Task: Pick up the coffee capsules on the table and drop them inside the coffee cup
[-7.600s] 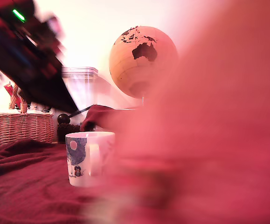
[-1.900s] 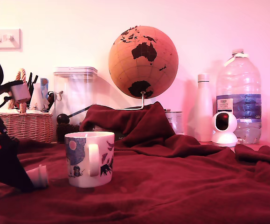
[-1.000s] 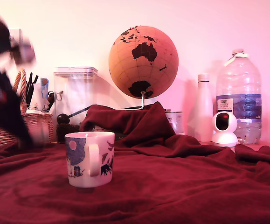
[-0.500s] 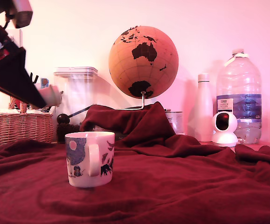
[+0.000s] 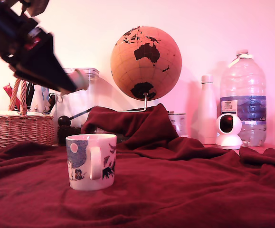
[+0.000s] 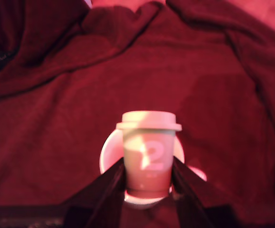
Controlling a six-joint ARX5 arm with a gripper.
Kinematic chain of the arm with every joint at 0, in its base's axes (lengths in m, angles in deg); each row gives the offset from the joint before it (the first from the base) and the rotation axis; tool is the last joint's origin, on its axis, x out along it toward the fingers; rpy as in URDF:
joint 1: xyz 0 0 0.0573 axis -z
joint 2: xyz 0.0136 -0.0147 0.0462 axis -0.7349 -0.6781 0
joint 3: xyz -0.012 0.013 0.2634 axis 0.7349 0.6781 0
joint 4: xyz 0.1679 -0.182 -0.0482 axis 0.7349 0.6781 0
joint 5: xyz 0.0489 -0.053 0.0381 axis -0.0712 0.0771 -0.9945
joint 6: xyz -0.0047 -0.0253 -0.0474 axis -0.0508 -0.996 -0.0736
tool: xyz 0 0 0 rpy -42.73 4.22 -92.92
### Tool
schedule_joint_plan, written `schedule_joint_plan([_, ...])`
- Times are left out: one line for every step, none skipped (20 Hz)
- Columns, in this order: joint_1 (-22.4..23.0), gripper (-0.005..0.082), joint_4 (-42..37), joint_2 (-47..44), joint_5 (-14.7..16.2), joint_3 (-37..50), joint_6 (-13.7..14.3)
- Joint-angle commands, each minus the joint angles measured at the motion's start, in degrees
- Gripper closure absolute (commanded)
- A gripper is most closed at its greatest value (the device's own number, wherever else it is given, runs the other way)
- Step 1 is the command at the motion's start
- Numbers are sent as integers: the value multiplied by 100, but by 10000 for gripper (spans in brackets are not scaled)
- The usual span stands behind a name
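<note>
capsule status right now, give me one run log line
phase: carry | pincer: shut on capsule, marked 2 | position: in the air, above the coffee cup | cup: upright on red cloth | release: not yet

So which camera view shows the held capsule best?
The wrist view: the capsule sits centred between the tool fingers, its "2" readable, above the mug. The exterior view shows only its pale end past the blurred tool.

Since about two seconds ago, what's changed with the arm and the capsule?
The gripper lifted the coffee capsule off the table at the exterior view's left and carried it up and rightward; it now hangs above the coffee cup. The cup, globe and bottles have not moved.
</note>
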Motion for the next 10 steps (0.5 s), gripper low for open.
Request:
schedule_joint_plan([72, 574, -61, -223, 9, -39, -127])
schedule_joint_plan([122, 574, -66, -302, -4, -50, -162])
schedule_joint_plan([168, 574, -66, -363, -22, -66, -162])
schedule_joint_plan([210, 574, -63, -428, -26, -92, -162])
schedule_joint_plan([243, 574, -48, -481, -26, -146, -199])
schedule_joint_plan([271, 574, -42, -546, -46, -212, -236])
schedule_joint_plan([286, 574, 31, -616, -92, -323, -258])
schedule_joint_plan([304, 574, 138, -704, -140, -457, -258])
schedule_joint_plan([306, 574, 271, -807, -179, -621, -256])
schedule_joint_plan([306, 574, 448, -920, -188, -791, -254])
